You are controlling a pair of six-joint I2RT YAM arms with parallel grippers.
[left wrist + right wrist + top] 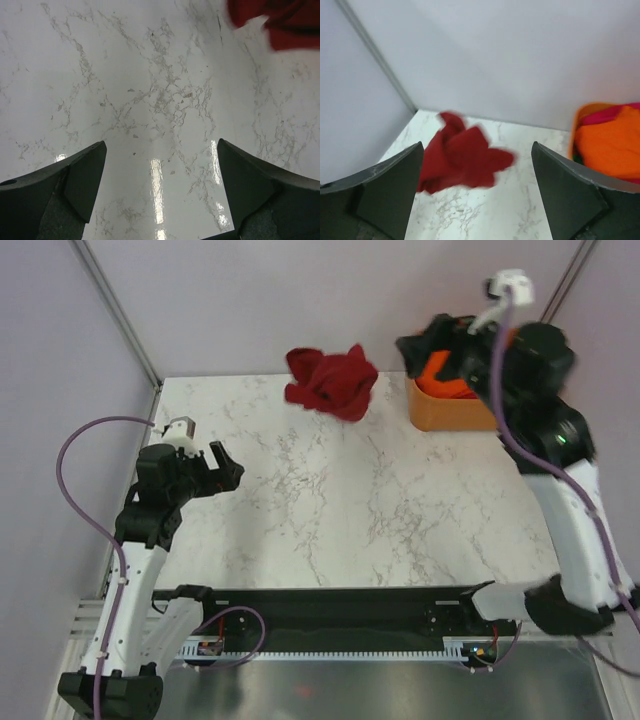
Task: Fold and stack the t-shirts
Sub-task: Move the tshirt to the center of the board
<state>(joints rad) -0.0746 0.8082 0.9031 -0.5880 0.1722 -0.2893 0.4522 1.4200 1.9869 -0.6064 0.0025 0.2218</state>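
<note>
1. So, top view: dark red shirt [330, 382] is bunched in mid-air over the far part of the table [380, 520], about mid-width. It's a crumpled bundle, a bit wider left-right than deep, w/ no clear long axis. The left gripper [228, 462] is over the left side, fingers apart, nothing in them; the shirt is far and to the right of it, well apart. The right gripper [420, 345] is up over the orange tub [450, 412] at far right, w/ the shirt to its left. Judging by this view, the right one is nearer.
2. Left wrist: jaws wide, bare marble between them. Only a blurred corner of the red shirt [285, 25] shows top right, so it's ahead and off to the right, not lined up.
3. Right wrist: jaws apart, holding nothing. The red shirt [462, 160] is blurred, ahead and below, roughly between the two fingers. The orange shirt [607, 145] and a magenta one [605, 115] are in the tub at right. Next grab prob. suits the right arm: reach left and down.
</note>
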